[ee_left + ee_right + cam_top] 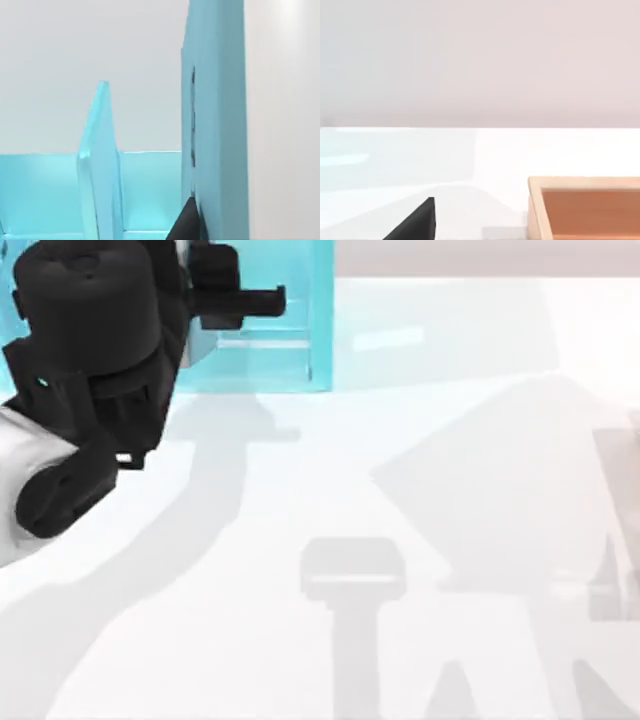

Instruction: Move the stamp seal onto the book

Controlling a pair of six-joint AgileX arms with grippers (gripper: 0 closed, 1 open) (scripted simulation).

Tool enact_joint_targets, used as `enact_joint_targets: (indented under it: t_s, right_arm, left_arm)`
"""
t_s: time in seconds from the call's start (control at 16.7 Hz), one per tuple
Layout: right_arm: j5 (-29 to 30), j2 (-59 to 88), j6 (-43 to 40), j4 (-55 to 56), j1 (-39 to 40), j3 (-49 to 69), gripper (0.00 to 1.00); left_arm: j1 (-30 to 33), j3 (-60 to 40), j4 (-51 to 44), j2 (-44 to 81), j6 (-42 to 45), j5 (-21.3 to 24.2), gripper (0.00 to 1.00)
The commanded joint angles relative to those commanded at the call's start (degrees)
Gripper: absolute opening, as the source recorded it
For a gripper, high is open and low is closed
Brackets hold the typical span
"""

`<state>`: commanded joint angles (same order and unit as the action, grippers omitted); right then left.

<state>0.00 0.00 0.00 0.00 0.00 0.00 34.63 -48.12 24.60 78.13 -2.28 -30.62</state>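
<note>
Stamp seal and book: where either of them lies cannot be told from these views, so neither can be placed against the other

My left arm [85, 370] reaches in at the far left corner of the white table [300, 490], a bulky black body over a pale link. The left gripper [240, 300] points toward the top view's right and hangs over the turquoise shelf unit [270, 340] that stands at the table's far edge. Whether that gripper is spread or closed I cannot tell, and I see nothing held in it. The left wrist view looks close into the shelf unit: a thin, translucent upright divider [100, 165] stands between two compartments, a thick turquoise side wall [215, 125] rises beside it, and a dark sliver of the gripper sits against the foot of that wall.

Grey shadows of the arms lie across the middle and right of the table.

In the right wrist view a black wedge of the right gripper [415, 222] hovers above the white surface; its state cannot be told either. Near it, well apart from the wedge, sits a tan wooden box [585, 207] with a raised pale rim and an orange-brown inside
</note>
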Motion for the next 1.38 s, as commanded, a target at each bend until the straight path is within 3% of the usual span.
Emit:
enact_joint_targets:
  t_s: [0.48,0.72,1.02,1.38]
  right_arm:
    - [0.0,0.0,0.0,0.0,0.0,0.0,1.0]
    - [0.0,0.0,0.0,0.0,0.0,0.0,1.0]
    - [0.0,0.0,0.0,0.0,0.0,0.0,1.0]
    - [0.0,0.0,0.0,0.0,0.0,0.0,1.0]
  left_arm:
    - [0.8,2.1,-2.8,-3.6,0.0,-1.3,0.0]
    - [3.3,0.7,-3.4,-1.0,-5.9,-3.4,0.0]
    - [10.5,-2.6,-5.9,7.2,-26.8,-10.5,0.0]
    - [20.9,-7.0,-10.5,19.0,-67.5,-21.8,0.0]
